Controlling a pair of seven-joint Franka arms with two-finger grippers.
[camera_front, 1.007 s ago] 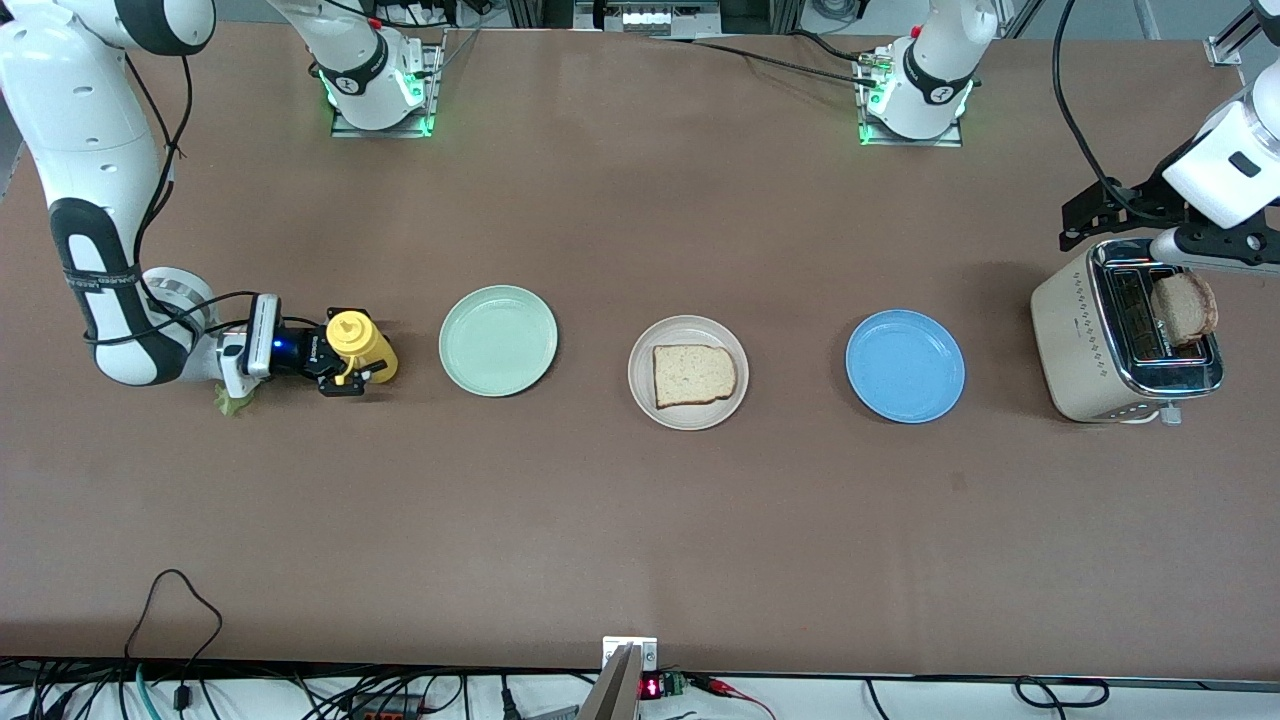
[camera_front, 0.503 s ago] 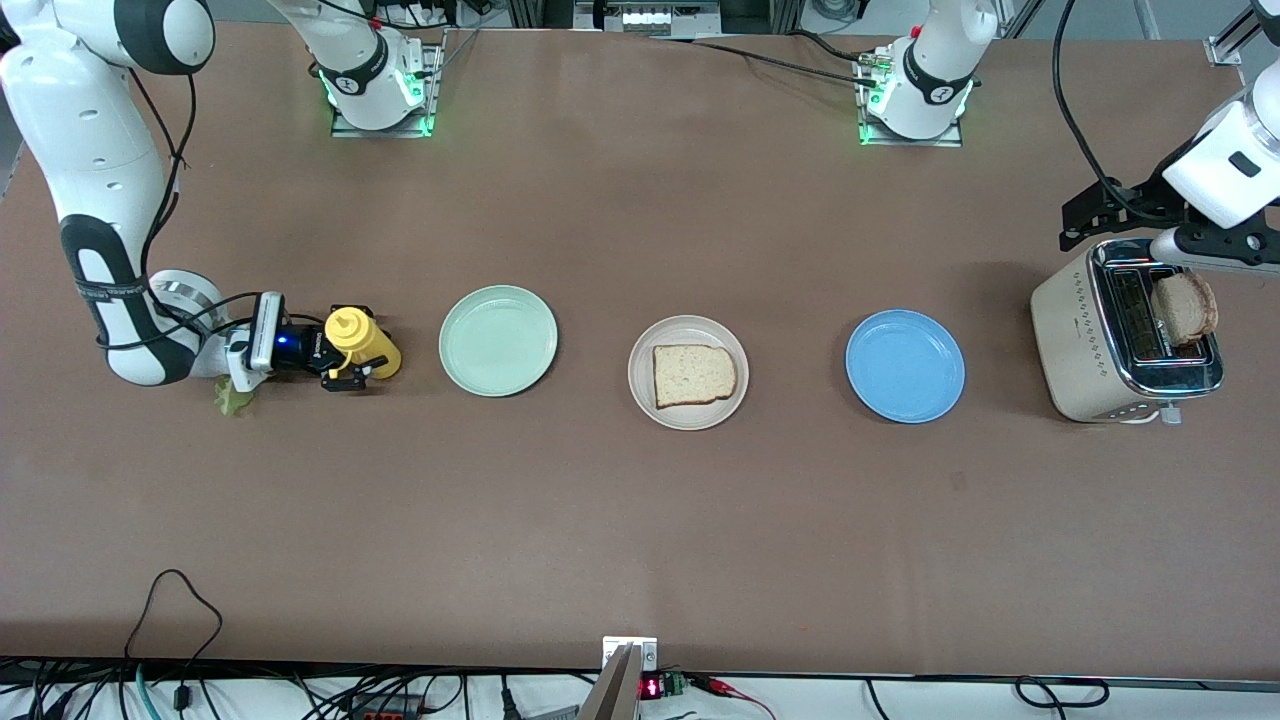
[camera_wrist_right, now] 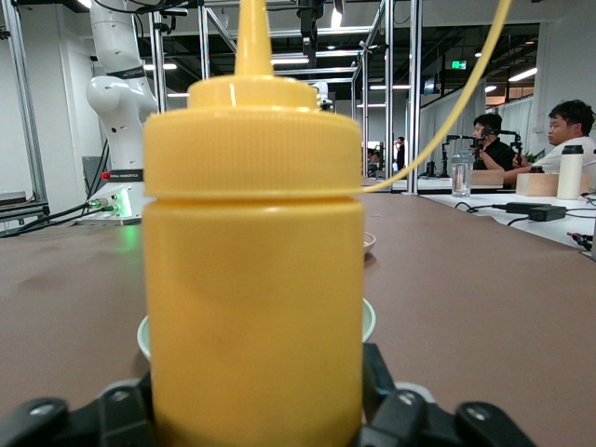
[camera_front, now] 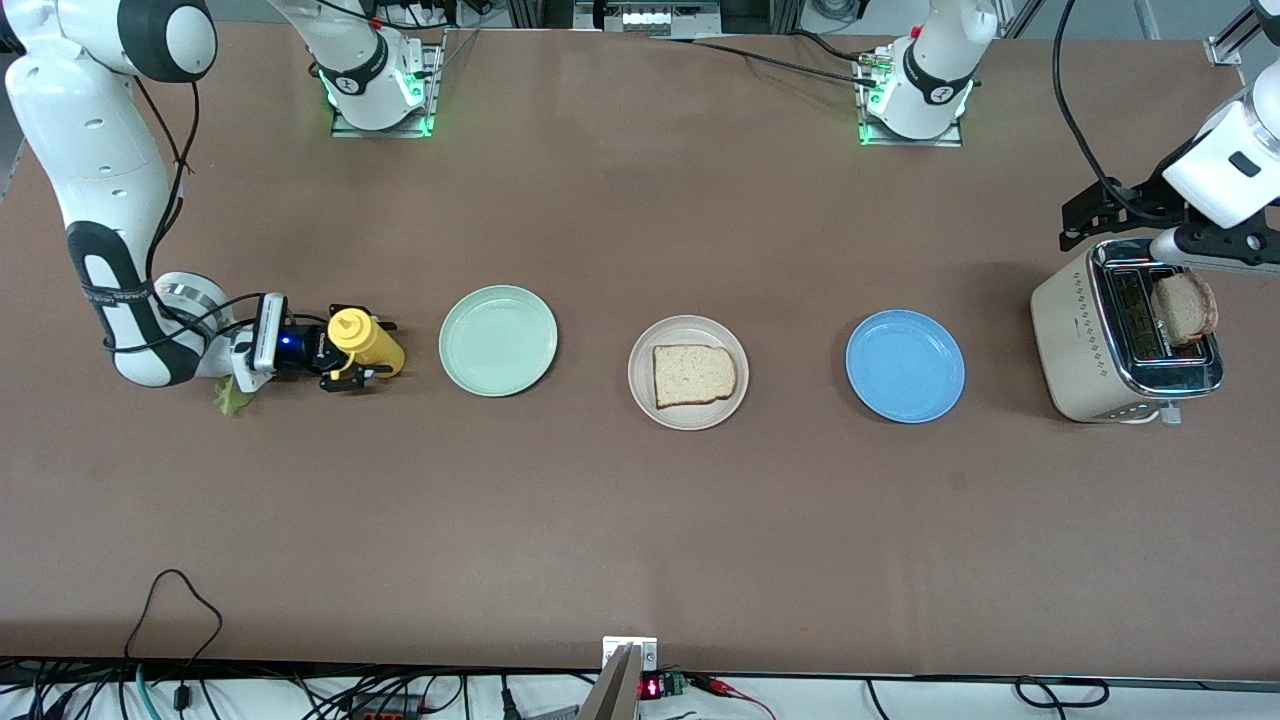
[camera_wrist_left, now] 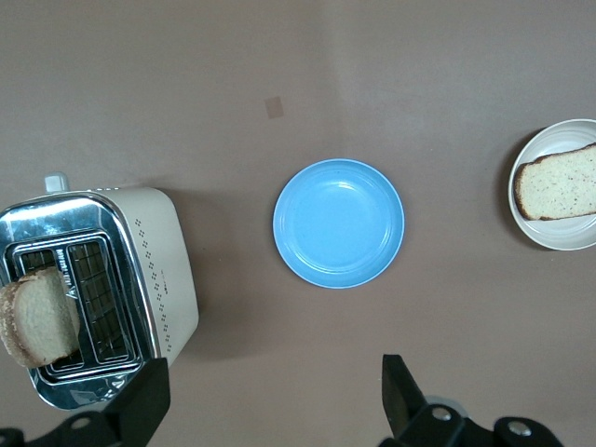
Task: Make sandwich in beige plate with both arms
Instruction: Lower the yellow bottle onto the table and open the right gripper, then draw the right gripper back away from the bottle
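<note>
- My right pincer sits low at the right arm's end of the brown bench, opening around an upright yellow plastic squeeze bottle.
- A ruffled green lettuce leaf lies on the bench under that arm's wrist.
- My left pincer hangs with fingers apart over the cream two-slot toaster, where a toasted bread slice stands in a slot.
- A round pale beige plate lies mid-bench, carrying one light brown bread slice, between a mint green plate and a blue plate.
</note>
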